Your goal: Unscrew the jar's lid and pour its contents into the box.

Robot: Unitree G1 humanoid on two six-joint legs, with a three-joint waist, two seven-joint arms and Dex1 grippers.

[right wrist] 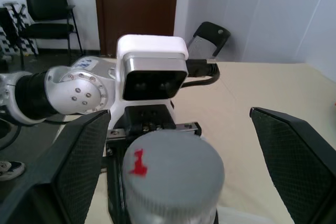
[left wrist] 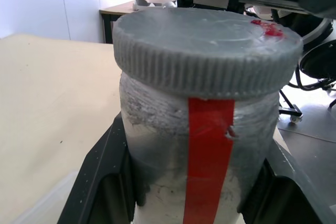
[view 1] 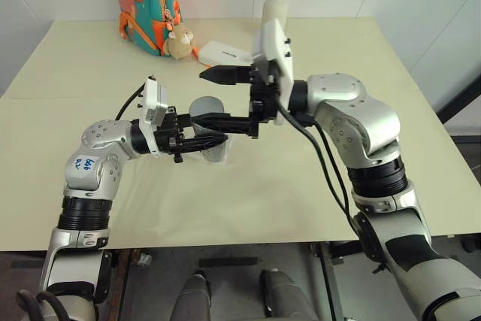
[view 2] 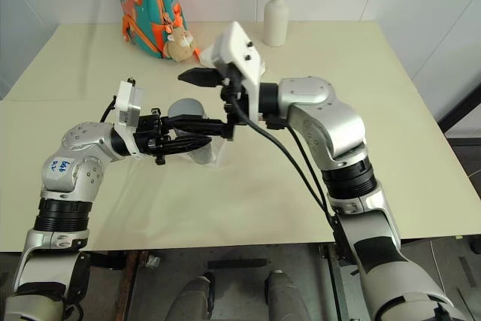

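My left gripper (view 1: 211, 140) is shut on the jar (left wrist: 157, 156), a frosted grey cylinder with a red strip down its side, held upright above the table. The ribbed grey lid (right wrist: 173, 166), with a red mark on top, sits screwed on the jar. My right gripper (view 1: 201, 97) is open and points across from the right. One finger (view 1: 222, 75) stands beyond the lid and the other (view 1: 225, 120) on its near side, both apart from it. The contents are hidden behind the frosted wall. A clear plastic edge (left wrist: 37, 203) below the jar looks like the box.
At the far side of the cream table (view 1: 90, 186) stand a teal and orange backpack (view 1: 146, 5) and a small plush toy (view 1: 180, 39). Near them are a long white case (view 1: 225, 54) and a white vase (view 2: 275, 16) with flowers.
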